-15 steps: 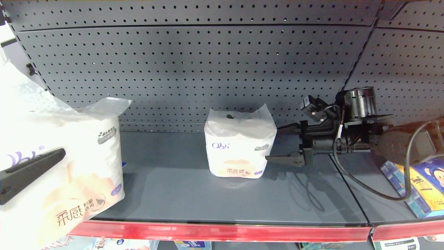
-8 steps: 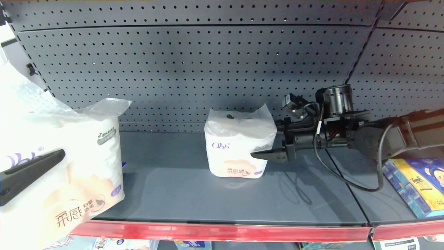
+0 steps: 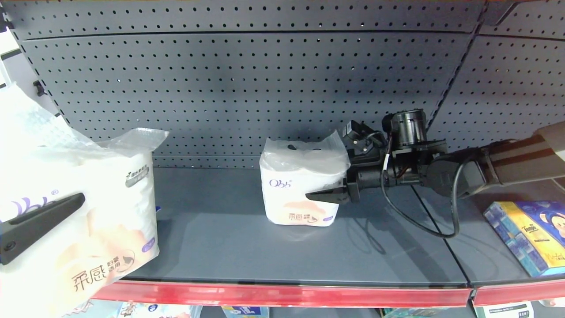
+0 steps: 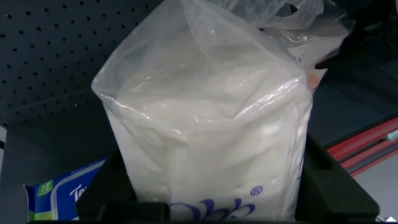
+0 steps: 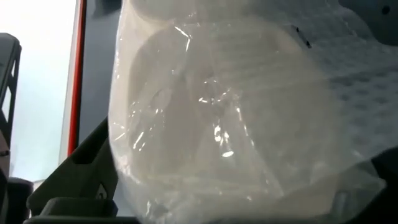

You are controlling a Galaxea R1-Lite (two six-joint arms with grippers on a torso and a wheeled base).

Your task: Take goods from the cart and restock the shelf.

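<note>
Pose — right tool [image 3: 315,182] level, jaws spread astride shelf pack [image 3: 289,187] | left tool [image 4: 217,202] clamps second pack [image 4: 205,124]

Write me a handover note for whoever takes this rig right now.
Left gripper: shut on a plastic-wrapped pack of white tissue rolls, held at the left front edge of the grey metal shelf.
Right gripper: open, straddling a second, matching pack that stands mid-shelf, not visibly squeezing it.
Done: one pack is on the shelf.
Left: probably settle that pack, then shelve the held one.
</note>
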